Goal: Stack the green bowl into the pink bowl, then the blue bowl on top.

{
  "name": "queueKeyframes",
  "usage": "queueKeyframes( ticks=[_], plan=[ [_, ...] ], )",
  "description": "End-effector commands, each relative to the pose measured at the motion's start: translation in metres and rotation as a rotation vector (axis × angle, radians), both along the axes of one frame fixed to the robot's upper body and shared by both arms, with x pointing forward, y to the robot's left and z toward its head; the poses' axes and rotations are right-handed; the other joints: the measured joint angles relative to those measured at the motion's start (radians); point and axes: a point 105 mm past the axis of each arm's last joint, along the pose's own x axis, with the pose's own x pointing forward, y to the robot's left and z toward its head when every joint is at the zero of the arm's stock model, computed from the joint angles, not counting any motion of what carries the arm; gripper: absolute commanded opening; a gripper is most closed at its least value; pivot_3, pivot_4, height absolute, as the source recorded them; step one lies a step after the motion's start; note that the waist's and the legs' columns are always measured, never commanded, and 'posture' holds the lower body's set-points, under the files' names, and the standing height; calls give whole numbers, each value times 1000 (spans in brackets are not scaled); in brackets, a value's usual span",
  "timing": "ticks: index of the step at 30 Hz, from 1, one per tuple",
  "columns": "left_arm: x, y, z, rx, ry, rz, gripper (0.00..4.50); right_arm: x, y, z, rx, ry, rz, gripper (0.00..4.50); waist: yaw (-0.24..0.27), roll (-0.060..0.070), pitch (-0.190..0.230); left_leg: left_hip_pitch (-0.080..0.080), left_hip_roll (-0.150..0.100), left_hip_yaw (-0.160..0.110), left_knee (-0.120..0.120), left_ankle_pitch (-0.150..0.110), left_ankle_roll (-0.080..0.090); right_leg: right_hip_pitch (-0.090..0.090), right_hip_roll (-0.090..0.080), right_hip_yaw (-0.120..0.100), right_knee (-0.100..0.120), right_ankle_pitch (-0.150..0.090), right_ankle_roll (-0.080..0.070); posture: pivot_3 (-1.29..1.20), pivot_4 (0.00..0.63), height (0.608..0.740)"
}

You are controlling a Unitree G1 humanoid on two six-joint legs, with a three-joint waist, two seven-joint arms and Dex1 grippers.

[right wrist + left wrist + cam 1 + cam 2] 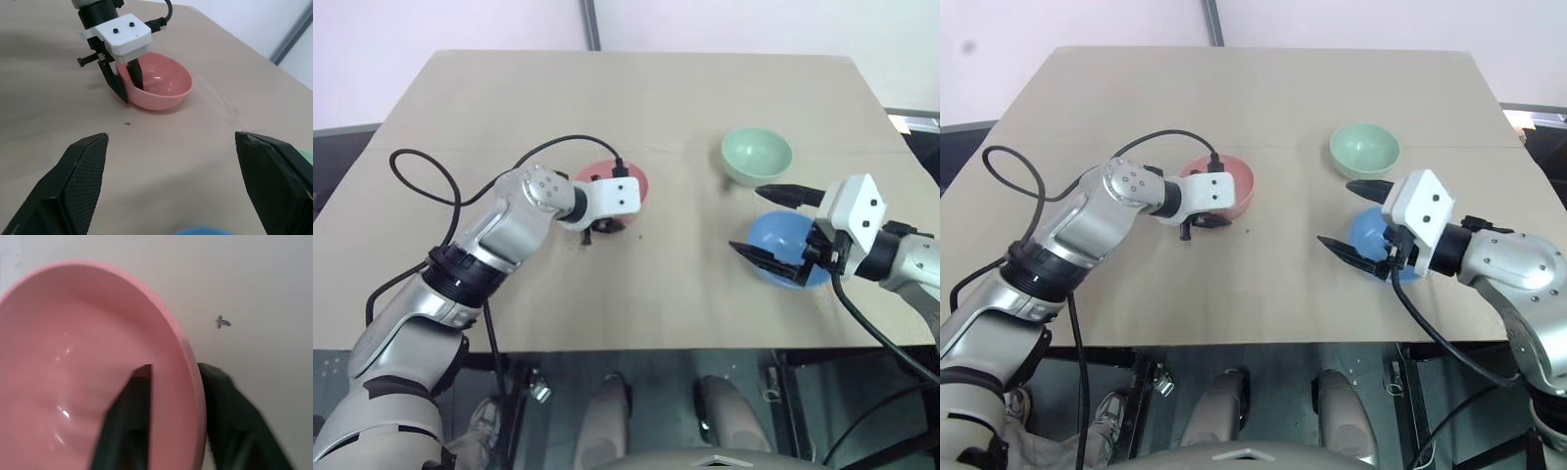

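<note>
Beige tabletop [607,108] fills most of the head view, pale wall behind it. The pink bowl [636,182] sits near the middle of the frame, and the left gripper [123,81] has its two black fingers closing over the near rim, one finger inside the bowl and one outside, but it's not yet pinching the wall. The green bowl [757,155] sits upper right of centre, mouth up, nothing touching it. The blue bowl [786,249] is just below it, toward the right edge, partly hidden by the right gripper [775,223], whose fingers are spread wide above it, not gripping anything.

All three look like smooth, rigid plastic-type bowls, so probably light and a bit slippery. Pinching the rim the way the left gripper is about to seems the sensible hold, since the outsides are too round to grab. Being round, they've got no real long axis; what matters is that the openings all face up, which is what nesting needs. The pink one looks tipped slightly in the right wrist view.
</note>
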Motion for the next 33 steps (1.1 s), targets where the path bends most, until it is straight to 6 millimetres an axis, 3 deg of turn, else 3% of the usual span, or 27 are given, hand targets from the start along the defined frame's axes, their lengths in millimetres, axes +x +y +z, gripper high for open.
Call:
queueKeyframes(
  ticks=[1,7,13,14,18,19,20,21,26,28,33],
  plan=[
    [-12,-11,20,-27,-15,-124,63,-5,-2,10,-7,-55,-28,4500,0,0,0,0,0,0,0,0,0,0,0,0,0,0,0,0,150,740],
    [-49,-5,19,22,57,-303,63,-3,-4,10,-2,-58,-45,4500,-3,0,0,0,1,0,0,0,0,-1,0,0,1,0,0,0,150,740],
    [-67,-2,11,57,57,-436,63,1,-2,9,6,-55,-38,4500,3,0,0,-1,0,0,1,0,0,-1,0,0,1,0,0,0,150,740],
    [-71,-3,11,40,65,-465,812,1,-2,9,7,-55,-36,4500,2,0,0,-1,0,0,1,0,0,-1,0,0,1,0,0,0,150,740],
    [-78,-8,13,7,67,-506,2275,3,-2,8,1,-59,-33,4500,2,0,0,-1,0,0,2,0,0,-1,0,0,1,0,0,0,150,740],
    [-77,-10,16,-4,40,-502,2833,4,-3,8,2,-56,-34,4500,2,0,0,-1,0,0,2,0,0,-1,0,0,1,0,0,0,150,740],
    [-75,-12,18,-11,21,-499,2974,5,-3,8,3,-53,-35,4500,2,0,0,-1,0,0,2,0,0,-1,0,0,1,0,0,0,150,740],
    [-73,-8,24,-40,30,-451,3611,8,-4,8,-3,-40,-39,4500,2,0,0,-1,0,0,2,0,0,-1,0,0,1,0,0,0,150,740],
    [-70,12,58,-277,79,-228,3611,44,-15,9,-40,-6,-120,4500,-11,0,0,0,1,0,3,0,0,-1,1,0,3,0,0,0,150,740],
    [-63,23,69,-386,-44,-144,3611,59,-17,7,-57,27,-134,4500,-16,0,0,1,1,0,2,0,0,-1,1,0,4,0,0,0,150,740],
    [-77,28,76,-630,-84,-85,3611,104,-13,-3,-123,90,-158,4500,-20,0,0,2,1,2,2,0,0,-1,0,1,6,0,0,0,150,740]
  ],
)
